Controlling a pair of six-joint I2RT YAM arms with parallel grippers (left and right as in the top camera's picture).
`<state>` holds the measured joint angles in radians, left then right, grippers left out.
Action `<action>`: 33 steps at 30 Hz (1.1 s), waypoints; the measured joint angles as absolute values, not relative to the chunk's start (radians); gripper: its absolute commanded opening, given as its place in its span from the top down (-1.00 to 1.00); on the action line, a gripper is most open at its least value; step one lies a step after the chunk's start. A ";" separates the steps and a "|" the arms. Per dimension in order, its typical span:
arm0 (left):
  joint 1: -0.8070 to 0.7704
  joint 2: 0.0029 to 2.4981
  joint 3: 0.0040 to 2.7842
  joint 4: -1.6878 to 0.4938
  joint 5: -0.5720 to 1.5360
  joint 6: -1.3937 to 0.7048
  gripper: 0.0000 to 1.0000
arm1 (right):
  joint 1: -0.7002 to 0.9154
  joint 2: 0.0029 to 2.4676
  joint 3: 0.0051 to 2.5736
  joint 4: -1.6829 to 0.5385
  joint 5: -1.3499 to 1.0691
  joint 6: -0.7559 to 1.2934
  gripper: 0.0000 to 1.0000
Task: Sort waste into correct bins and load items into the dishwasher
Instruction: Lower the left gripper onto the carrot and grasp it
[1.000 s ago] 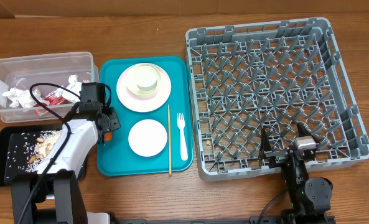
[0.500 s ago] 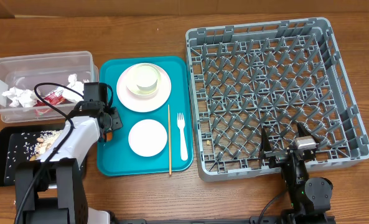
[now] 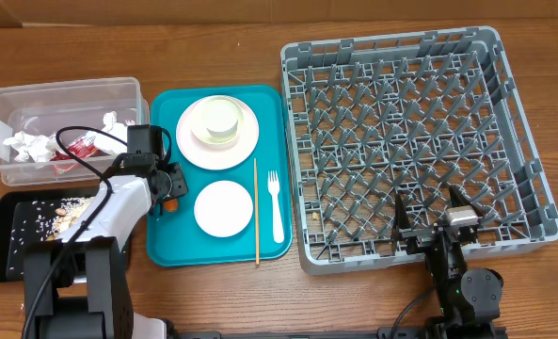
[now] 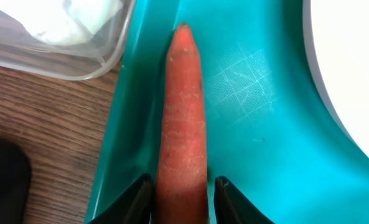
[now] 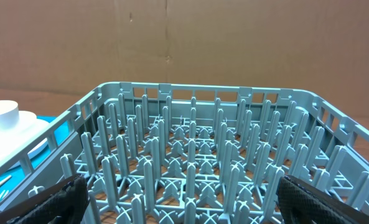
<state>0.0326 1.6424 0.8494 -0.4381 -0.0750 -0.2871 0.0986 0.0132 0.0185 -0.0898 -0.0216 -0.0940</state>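
Orange carrot (image 4: 183, 112): lies along the left rim of the teal tray (image 4: 259, 118), just beside the clear tub (image 4: 78, 59). Left gripper (image 4: 183, 194): jaws partly open, one finger close on each side of the carrot; whether they grip it cannot be told. Right gripper (image 5: 184, 196): jaws spread wide, holding nothing, at the near wall of the grey dish rack (image 5: 203, 93).

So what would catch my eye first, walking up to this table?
The big grey dish rack fills the right side. Then comes the teal tray in the middle, carrying a pale plate. At its left edge an orange carrot lies between the left claw's fingers.
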 measured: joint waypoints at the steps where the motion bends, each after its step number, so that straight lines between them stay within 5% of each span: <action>1: 0.033 1.642 0.849 -0.440 -0.072 -0.285 0.35 | 0.099 0.013 0.019 -0.090 -0.022 -0.094 -1.00; 17: 0.033 1.642 0.861 -0.518 -0.057 -0.228 0.47 | 0.099 0.013 0.019 -0.090 -0.022 -0.094 -1.00; 26: 0.033 1.643 0.872 -0.577 -0.072 -0.209 0.16 | 0.099 0.013 0.019 -0.089 -0.022 -0.094 -1.00; 33: 0.033 1.643 0.872 -0.577 -0.072 -0.206 0.55 | 0.099 0.013 0.019 -0.090 -0.022 -0.094 -1.00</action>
<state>0.0326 1.6428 0.8722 -0.5766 -0.0723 -0.2058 0.0986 0.0132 0.0185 -0.0898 -0.0216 -0.0940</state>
